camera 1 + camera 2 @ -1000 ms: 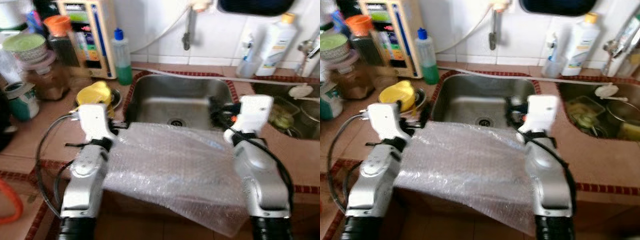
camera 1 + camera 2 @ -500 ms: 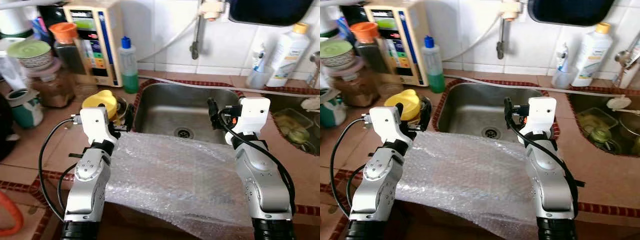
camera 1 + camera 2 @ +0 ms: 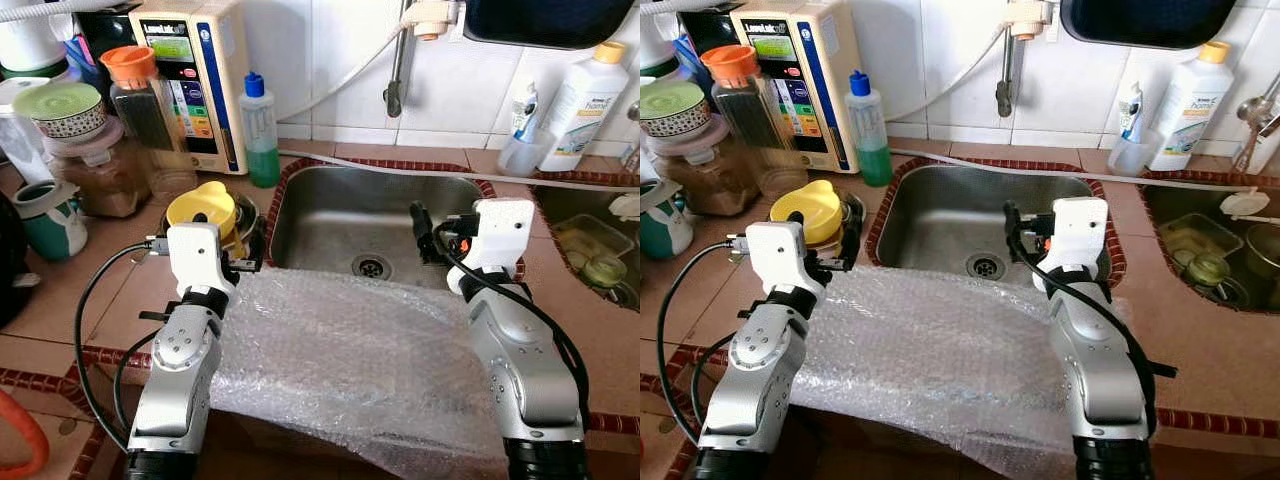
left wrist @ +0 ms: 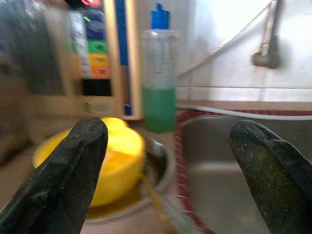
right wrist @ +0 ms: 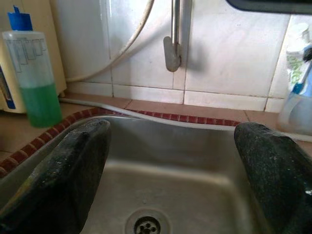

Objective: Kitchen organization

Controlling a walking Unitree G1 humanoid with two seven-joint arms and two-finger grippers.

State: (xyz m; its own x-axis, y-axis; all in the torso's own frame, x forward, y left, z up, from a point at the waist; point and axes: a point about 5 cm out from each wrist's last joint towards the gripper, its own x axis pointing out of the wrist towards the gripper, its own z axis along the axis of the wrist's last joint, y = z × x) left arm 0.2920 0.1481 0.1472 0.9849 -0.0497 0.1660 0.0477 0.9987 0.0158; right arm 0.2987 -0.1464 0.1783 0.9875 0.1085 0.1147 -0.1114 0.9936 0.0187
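A crumpled sheet of clear bubble wrap (image 3: 345, 350) spreads over the counter's front edge before the steel sink (image 3: 330, 205), between my two forearms. My left gripper (image 3: 252, 243) stands open at the wrap's far left corner, beside a yellow lidded bowl (image 3: 200, 207). In the left wrist view the left gripper (image 4: 168, 141) has the bowl (image 4: 117, 156) and a green soap bottle (image 4: 160, 83) ahead of it. My right gripper (image 3: 418, 228) is open over the sink's near rim. The right wrist view shows the right gripper (image 5: 170, 146) facing the basin and drain (image 5: 146, 225), with nothing between the fingers.
Jars and a covered bowl (image 3: 60, 105) crowd the left counter beside a water purifier (image 3: 190, 80). The tap (image 3: 397, 60) hangs over the sink. A white bottle (image 3: 585, 95) stands at the back right, by a second sink (image 3: 590, 250) holding dishes.
The whole picture has shifted and sharpened, so the camera has moved. Both grippers stay open at the wrap's far corners, and the wrap lies as before.
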